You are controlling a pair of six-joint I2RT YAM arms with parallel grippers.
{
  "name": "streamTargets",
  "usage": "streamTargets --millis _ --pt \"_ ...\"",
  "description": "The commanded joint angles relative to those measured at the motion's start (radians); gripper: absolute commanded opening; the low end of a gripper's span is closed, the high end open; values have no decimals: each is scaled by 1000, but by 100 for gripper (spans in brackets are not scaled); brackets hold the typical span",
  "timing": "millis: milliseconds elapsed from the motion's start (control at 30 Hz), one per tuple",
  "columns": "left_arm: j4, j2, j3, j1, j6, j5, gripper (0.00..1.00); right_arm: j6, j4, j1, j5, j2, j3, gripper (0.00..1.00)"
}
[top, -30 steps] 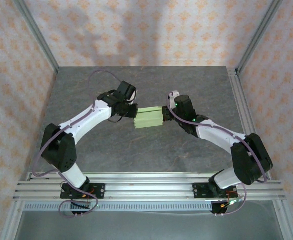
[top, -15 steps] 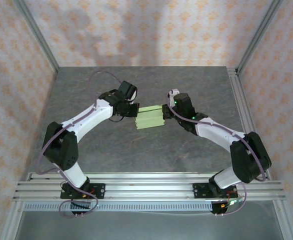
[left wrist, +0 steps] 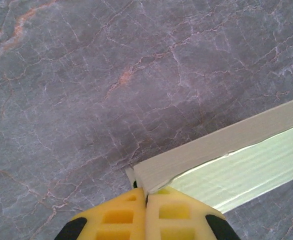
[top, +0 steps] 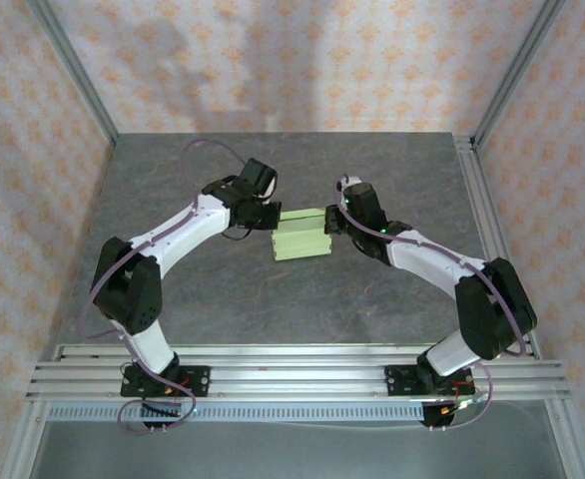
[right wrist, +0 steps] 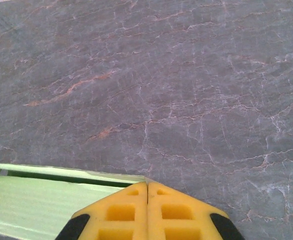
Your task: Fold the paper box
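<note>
The paper box (top: 300, 238), a small pale-green rectangular shape, lies mid-table between my two grippers. My left gripper (top: 271, 222) is shut on its left end; in the left wrist view the yellow fingertips (left wrist: 159, 200) pinch the corner of the pale card (left wrist: 226, 160). My right gripper (top: 329, 222) is shut at the box's right end. The right wrist view has the closed yellow fingers (right wrist: 131, 210) meeting at the thin edge of the green box (right wrist: 41, 200), whose open slot shows as a dark line along its top.
The grey marbled table (top: 292, 299) spreads out around the box. Aluminium rails (top: 292, 364) run along the near edge by the arm bases, and another rail (top: 482, 200) lines the right side. Patterned walls enclose the back and sides.
The left gripper's jaws have closed fully on the box's left end. Both grippers and the box have shifted slightly toward the far side of the table.
</note>
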Motion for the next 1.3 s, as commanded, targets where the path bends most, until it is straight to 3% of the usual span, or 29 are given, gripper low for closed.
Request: streamTargets --millis 0,500,933,1267 --pt "19 24 14 -5 -17 57 0 30 56 20 -21 17 -20 0" --pt "46 3 -25 -5 -19 42 0 -45 317 39 29 -17 -166 0" --pt "123 -73 -88 -7 -24 39 34 -97 506 60 75 4 -257 0" --pt "283 -227 -232 -6 -3 -55 59 -127 580 59 73 13 -282 0"
